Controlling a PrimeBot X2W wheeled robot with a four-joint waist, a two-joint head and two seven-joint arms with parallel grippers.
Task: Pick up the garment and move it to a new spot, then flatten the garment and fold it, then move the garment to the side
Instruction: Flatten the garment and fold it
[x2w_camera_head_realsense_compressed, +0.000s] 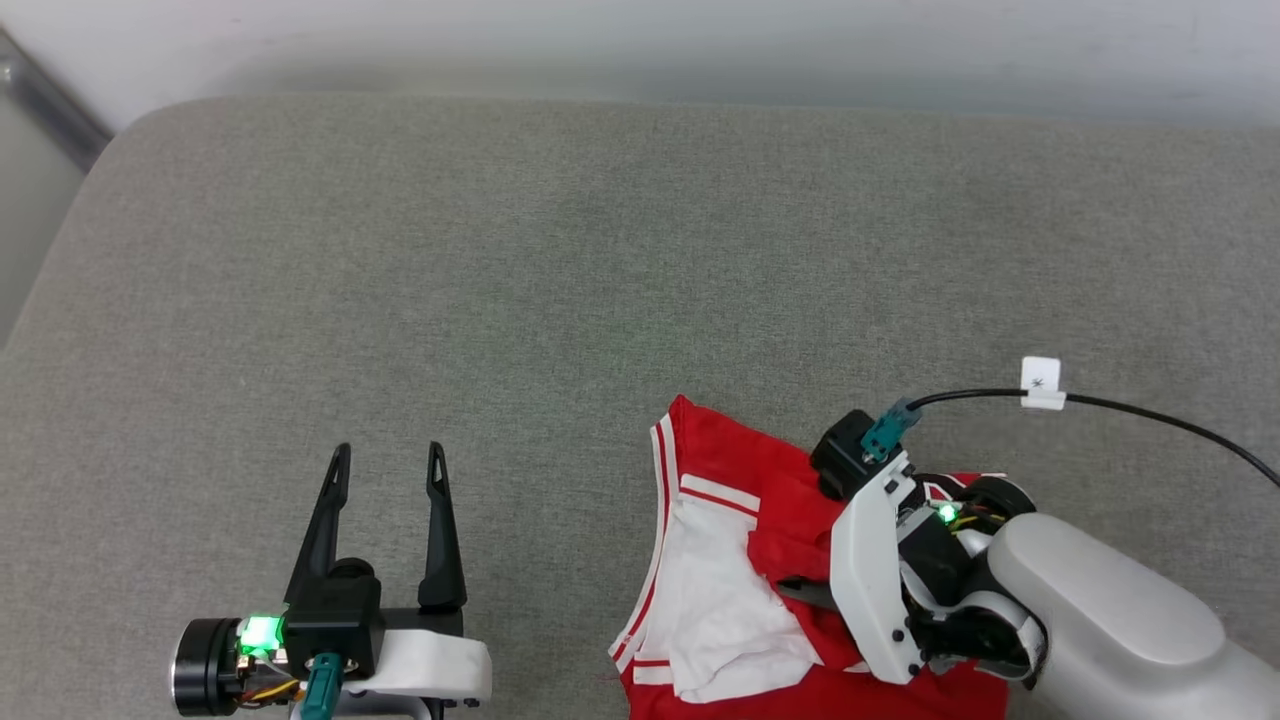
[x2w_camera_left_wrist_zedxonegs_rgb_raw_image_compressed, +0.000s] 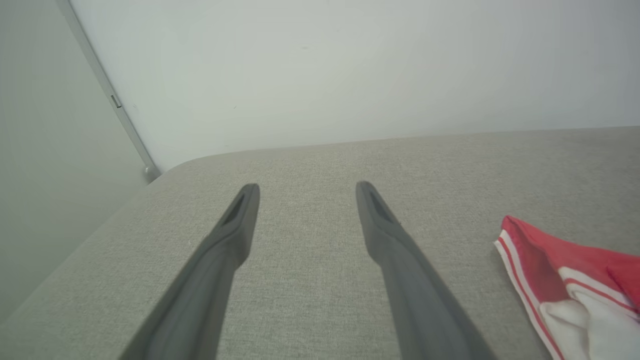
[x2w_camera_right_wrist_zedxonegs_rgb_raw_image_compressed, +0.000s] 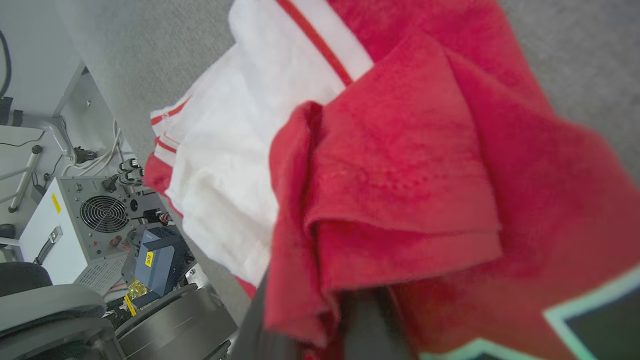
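- The left gripper (x2w_camera_head_realsense_compressed: 390, 450) has its two dark fingers (x2w_camera_left_wrist_zedxonegs_rgb_raw_image_compressed: 220, 250) spread wide apart. Nothing is between them, and the jaws are let go.
- Under those open jaws is only bare grey cushion (x2w_camera_head_realsense_compressed: 500, 250).
- The right gripper (x2w_camera_right_wrist_zedxonegs_rgb_raw_image_compressed: 320, 327) is tipped down into the garment (x2w_camera_head_realsense_compressed: 730, 480). A thick fold of red cloth is bunched over its fingers. The jaws look clamped on that fold, but the cloth hides the tips, so I am not fully sure.
- Right next to the right jaws, a dark patch with a pale edge (x2w_camera_right_wrist_zedxonegs_rgb_raw_image_compressed: 600, 325) shows on the red cloth.
- Just past the right jaws, the garment lies crumpled on the cushion. A white sleeve (x2w_camera_head_realsense_compressed: 720, 610) with red and white striped trim sits on the side of the jaws that faces the left gripper.
- From the left jaws, the garment is off to their right side, well apart from them. Its striped corner (x2w_camera_left_wrist_zedxonegs_rgb_raw_image_compressed: 515, 240) is the nearest bit.
- A black cable (x2w_camera_head_realsense_compressed: 1150, 415) with a small white tag (x2w_camera_head_realsense_compressed: 1040, 385) runs out from the back of the right gripper.
- Beyond both sets of jaws, the grey cushion goes on to a rounded far edge.
- Behind that edge stands a pale wall (x2w_camera_left_wrist_zedxonegs_rgb_raw_image_compressed: 350, 65), with a thin metal strip (x2w_camera_left_wrist_zedxonegs_rgb_raw_image_compressed: 115, 100) far off to the left of the left jaws.
- In the right wrist view, well away from the jaws, there is a white box with a round fan grille (x2w_camera_right_wrist_zedxonegs_rgb_raw_image_compressed: 75, 225) and a small blue box (x2w_camera_right_wrist_zedxonegs_rgb_raw_image_compressed: 160, 257).
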